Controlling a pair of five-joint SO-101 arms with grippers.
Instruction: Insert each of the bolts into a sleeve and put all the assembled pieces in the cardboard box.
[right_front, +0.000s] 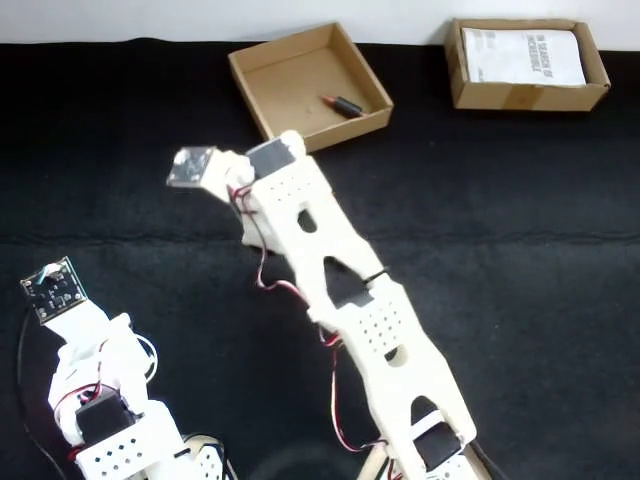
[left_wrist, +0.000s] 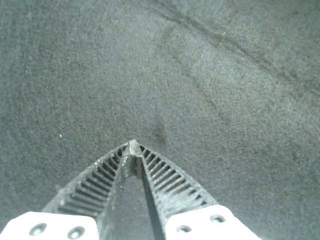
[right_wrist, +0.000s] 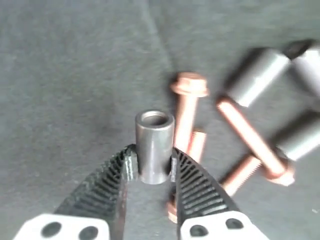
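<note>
The right tool (right_wrist: 153, 156) is seen pinched on a grey sleeve (right_wrist: 154, 134), which is held upright between the ribbed jaws with its open bore turned up. Just beyond it, several copper-coloured bolts (right_wrist: 186, 112) are strewn on the black table (right_wrist: 75, 65), some crossing or touching one another; more loose sleeves (right_wrist: 256, 76) are laid on their sides near them, too blurred for detail. In the high view the right arm (right_front: 350, 290) is stretched from the near edge toward the cardboard box (right_front: 295, 80), its wrist placed just short of the box's near corner; inside the box one assembled piece (right_front: 344, 104) is found close to the wall at that view's right. The left tool (left_wrist: 133, 148) is pressed together with nothing between its jaws, above bare table cloth; the left arm (right_front: 100, 365) is placed at the near left corner, well apart from the cardboard box. A second box (right_front: 525, 97) with a printed sheet (right_front: 525, 55) in it is set at the far right.
</note>
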